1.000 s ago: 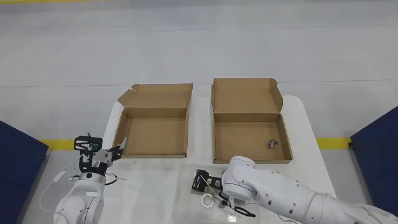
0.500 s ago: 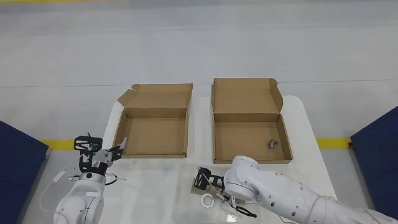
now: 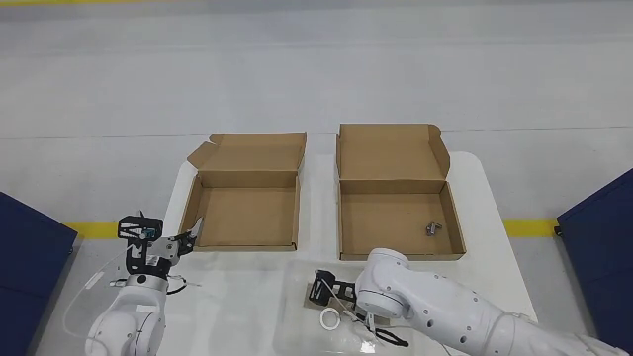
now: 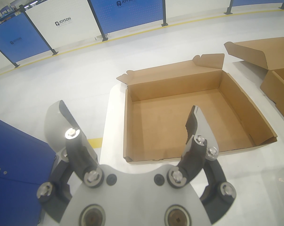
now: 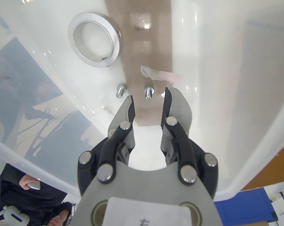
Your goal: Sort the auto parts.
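Observation:
My right gripper (image 5: 148, 99) is closing inside a clear plastic bin (image 5: 226, 71), its tips just short of a small bolt (image 5: 148, 92). A second bolt (image 5: 120, 90) lies beside it, and a metal ring (image 5: 94, 39) rests farther off on the bin floor. In the top view the right gripper (image 3: 326, 291) is at the near table edge, by the ring (image 3: 329, 320). My left gripper (image 4: 130, 121) is open and holds nothing, poised before the left cardboard box (image 4: 179, 118). The left gripper (image 3: 188, 235) sits at that box's near left corner. A small metal part (image 3: 432, 226) lies in the right box (image 3: 396, 220).
Two open cardboard boxes stand side by side at the back of the white table (image 3: 237, 277), the left box (image 3: 245, 216) with nothing in it. A brown strip (image 5: 144, 24) and a scrap of tape (image 5: 160, 75) lie under the bin floor.
The right arm has shifted very slightly near the bin; the left arm has not moved.

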Available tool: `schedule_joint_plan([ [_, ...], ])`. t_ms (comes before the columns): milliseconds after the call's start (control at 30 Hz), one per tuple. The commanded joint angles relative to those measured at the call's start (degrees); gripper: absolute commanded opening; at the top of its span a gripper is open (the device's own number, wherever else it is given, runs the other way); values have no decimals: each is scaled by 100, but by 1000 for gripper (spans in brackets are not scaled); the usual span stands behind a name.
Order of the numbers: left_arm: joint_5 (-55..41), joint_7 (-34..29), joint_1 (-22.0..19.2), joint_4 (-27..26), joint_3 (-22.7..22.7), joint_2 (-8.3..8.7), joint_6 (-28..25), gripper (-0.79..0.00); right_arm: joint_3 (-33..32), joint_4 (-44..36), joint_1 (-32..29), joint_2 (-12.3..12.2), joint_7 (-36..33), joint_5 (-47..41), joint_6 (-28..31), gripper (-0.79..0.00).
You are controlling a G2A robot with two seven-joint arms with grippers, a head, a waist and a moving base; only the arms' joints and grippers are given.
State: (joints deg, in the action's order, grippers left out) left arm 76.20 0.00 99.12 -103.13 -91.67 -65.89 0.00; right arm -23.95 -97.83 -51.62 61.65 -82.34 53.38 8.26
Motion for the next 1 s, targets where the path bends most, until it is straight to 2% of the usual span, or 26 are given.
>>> schedule_joint_plan([
  [0, 0, 0, 0, 0, 0, 0, 0, 0, -2, 23, -8, 16, -7, 15, 3, -548],
  [133, 0, 0, 0, 0, 0, 0, 0, 0, -9, 68, -29, 49, 18, 28, 21, -557],
  [300, 0, 0, 0, 0, 0, 0, 0, 0, -17, 122, -50, 90, 43, 44, 59, -610],
  [333, 0, 0, 0, 0, 0, 0, 0, 0, -20, 130, -54, 98, 54, 44, 63, -643],
  [367, 0, 0, 0, 0, 0, 0, 0, 0, -22, 145, -59, 105, 56, 43, 70, -714],
  [400, 0, 0, 0, 0, 0, 0, 0, 0, -25, 156, -62, 113, 56, 43, 76, -736],
  [567, 0, 0, 0, 0, 0, 0, 0, 0, -43, 217, -83, 148, 58, 69, 74, -711],
  [633, 0, 0, 0, 0, 0, 0, 0, 0, -52, 255, -91, 161, 59, 71, 81, -720],
  [733, 0, 0, 0, 0, 0, 0, 0, 0, -72, 296, -104, 179, 69, 67, 87, -785],
  [967, 0, 0, 0, 0, 0, 0, 0, 0, -182, 170, -131, 177, -54, 163, 35, -785],
])
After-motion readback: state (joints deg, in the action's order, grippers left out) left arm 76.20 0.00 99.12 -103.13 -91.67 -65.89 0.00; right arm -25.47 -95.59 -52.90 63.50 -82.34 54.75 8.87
